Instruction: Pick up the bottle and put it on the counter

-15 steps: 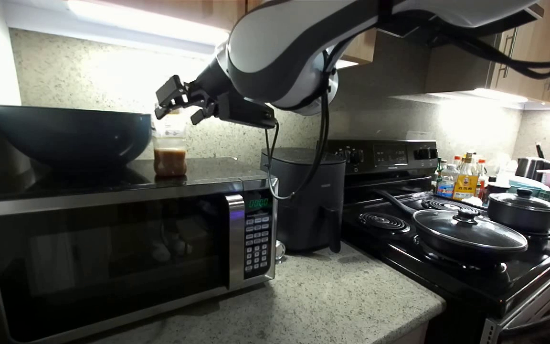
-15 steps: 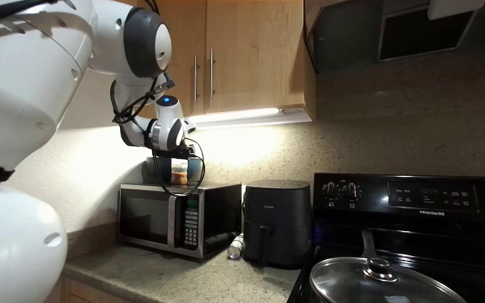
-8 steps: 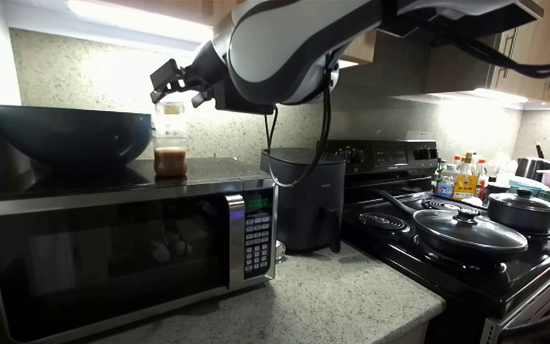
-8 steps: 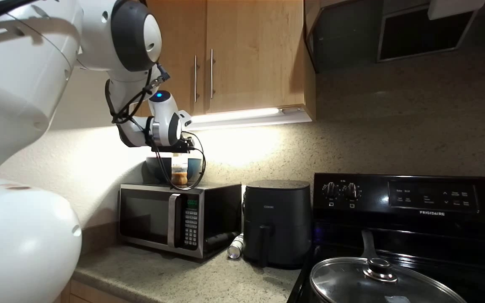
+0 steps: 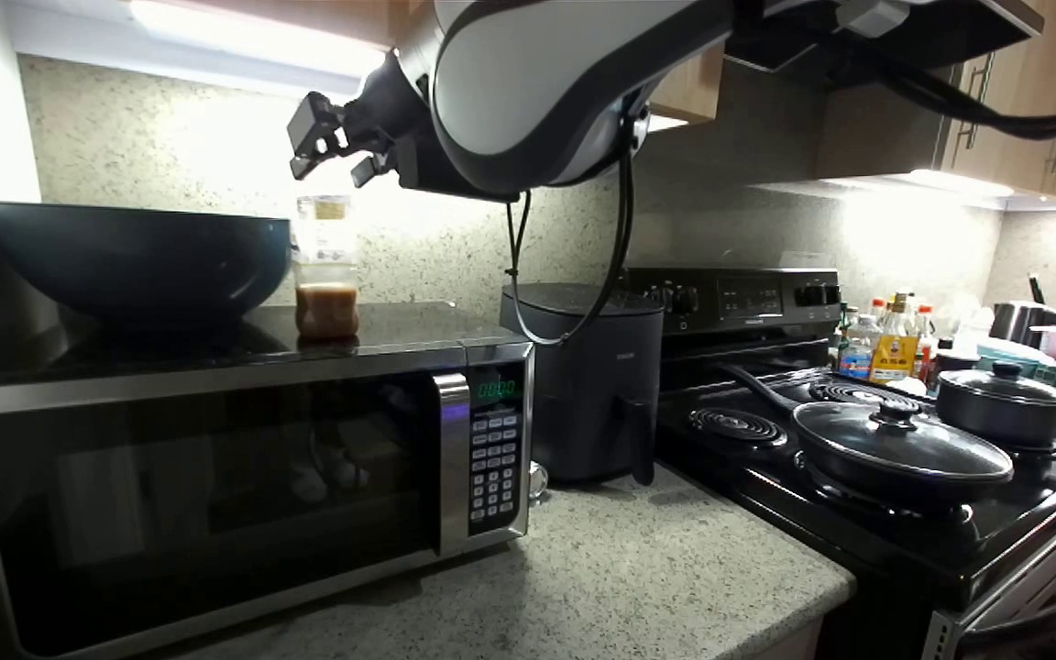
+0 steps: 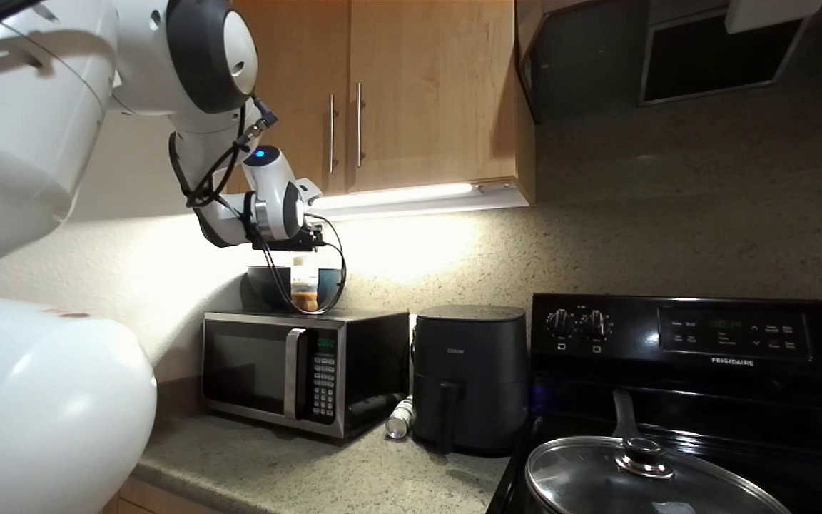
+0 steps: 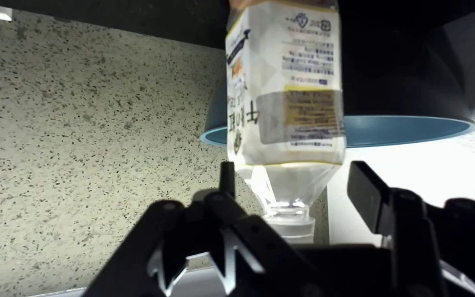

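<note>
Bottle (image 5: 326, 310) upright on microwave (image 5: 235, 495), so basically nothing done yet. Hand (image 7: 296, 187) spread near bottle's top, pinching nothing. Grab, lift, set-down on worktop (image 5: 638, 559) all left imo.

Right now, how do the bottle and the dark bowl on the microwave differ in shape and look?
The bottle is taller than it is wide, while the bowl is much wider than it is tall. The bottle is clear, with a pale label and brown liquid low inside; the bowl is opaque dark blue. Both stand upright on top of the microwave.
</note>
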Controlling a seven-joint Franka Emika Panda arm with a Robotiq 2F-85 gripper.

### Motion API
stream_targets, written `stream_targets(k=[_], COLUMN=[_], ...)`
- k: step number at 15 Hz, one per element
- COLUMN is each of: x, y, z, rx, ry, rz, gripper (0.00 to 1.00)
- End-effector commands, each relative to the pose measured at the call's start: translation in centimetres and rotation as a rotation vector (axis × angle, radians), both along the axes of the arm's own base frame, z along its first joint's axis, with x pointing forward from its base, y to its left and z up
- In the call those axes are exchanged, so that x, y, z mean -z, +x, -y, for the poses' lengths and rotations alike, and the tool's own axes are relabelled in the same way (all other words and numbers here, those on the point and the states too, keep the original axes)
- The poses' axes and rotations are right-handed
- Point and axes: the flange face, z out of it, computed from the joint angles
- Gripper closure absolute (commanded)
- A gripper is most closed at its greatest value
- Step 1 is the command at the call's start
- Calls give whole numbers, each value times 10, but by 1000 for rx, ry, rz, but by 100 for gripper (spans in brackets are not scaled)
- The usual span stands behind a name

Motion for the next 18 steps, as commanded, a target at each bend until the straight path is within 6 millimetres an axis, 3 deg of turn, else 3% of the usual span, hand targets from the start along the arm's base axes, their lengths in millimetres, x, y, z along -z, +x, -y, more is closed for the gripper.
stream_targets(k=[1, 6, 9, 10, 11, 12, 13, 14, 18], x=[-4, -6, -9, -12, -13, -6, -7, -7, -10], y=[-4, -7, -8, -9, -9, -3, -3, -3, -10], z=[0, -3, 0, 0, 0, -2, -1, -1, -5], rx=[13, 13, 26, 30, 31, 22, 24, 25, 20], ry=[9, 8, -2, -5, -10, -8, -11, -12, -17], rz=[8, 6, 12, 17, 21, 16, 20, 21, 25], gripper=[59, 91, 97, 66, 70, 94, 88, 57, 32])
